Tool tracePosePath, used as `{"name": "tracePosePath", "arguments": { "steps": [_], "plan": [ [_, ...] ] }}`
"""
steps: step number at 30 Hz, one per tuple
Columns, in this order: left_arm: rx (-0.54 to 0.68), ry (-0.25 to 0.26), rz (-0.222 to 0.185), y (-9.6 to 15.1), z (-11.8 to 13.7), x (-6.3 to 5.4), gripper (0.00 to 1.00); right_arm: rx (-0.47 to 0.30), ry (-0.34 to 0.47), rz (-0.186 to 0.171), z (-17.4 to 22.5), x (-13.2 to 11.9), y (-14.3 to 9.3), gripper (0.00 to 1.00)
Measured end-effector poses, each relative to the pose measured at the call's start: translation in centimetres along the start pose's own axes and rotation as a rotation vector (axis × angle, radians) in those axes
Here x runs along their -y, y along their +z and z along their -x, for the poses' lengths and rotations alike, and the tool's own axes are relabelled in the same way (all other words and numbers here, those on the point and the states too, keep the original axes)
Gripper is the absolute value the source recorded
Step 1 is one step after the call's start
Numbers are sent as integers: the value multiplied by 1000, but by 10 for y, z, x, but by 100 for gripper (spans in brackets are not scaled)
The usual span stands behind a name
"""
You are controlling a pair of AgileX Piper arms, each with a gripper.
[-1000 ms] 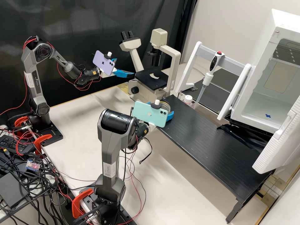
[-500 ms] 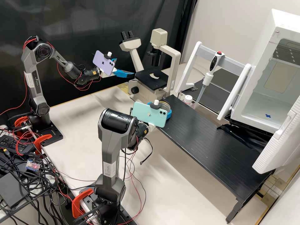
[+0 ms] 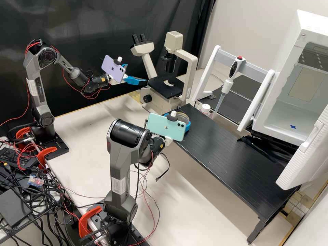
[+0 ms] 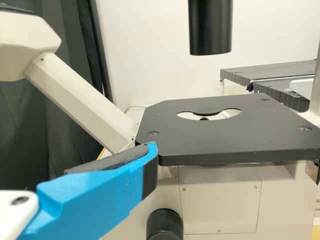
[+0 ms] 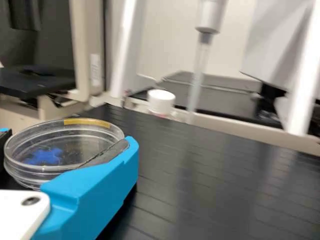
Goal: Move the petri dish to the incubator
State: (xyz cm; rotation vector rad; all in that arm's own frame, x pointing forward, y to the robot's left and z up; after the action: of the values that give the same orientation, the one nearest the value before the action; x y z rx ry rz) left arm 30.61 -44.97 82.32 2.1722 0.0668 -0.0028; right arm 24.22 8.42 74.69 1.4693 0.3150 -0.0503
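High view: petri dish (image 3: 184, 118) partly hidden behind phone (image 3: 166, 127); incubator (image 3: 296, 44) cut by right edge. Left wrist view: microscope (image 4: 80, 97) cropped. Right wrist view: pipette (image 5: 210, 15) blurred, top cut.

A blue finger (image 4: 95, 200) with a dark pad (image 4: 107, 161) shows before one corner of the flat black stage (image 4: 225, 140) of a cream microscope (image 4: 80, 100), whose dark knob (image 4: 165, 226) sits below the stage and black cylinder (image 4: 210, 27) hangs above it.

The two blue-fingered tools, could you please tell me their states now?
Left tool: open, empty.
Right tool: closed on the clear, round plastic petri dish.
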Motion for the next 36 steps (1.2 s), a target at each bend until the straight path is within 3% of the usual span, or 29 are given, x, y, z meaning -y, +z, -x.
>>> {"name": "tracePosePath", "arguments": {
  "steps": [13,18,26,36],
  "plan": [
    [0,0,0,0,0,0,100,195,231,-70,25,-79,61,0],
    [0,0,0,0,0,0,100,261,326,-65,15,-111,86,0],
    [0,0,0,0,0,0,100,359,367,-68,-17,-150,118,0],
    [0,0,0,0,0,0,100,410,447,-58,-53,-204,134,0]
  ]
}}
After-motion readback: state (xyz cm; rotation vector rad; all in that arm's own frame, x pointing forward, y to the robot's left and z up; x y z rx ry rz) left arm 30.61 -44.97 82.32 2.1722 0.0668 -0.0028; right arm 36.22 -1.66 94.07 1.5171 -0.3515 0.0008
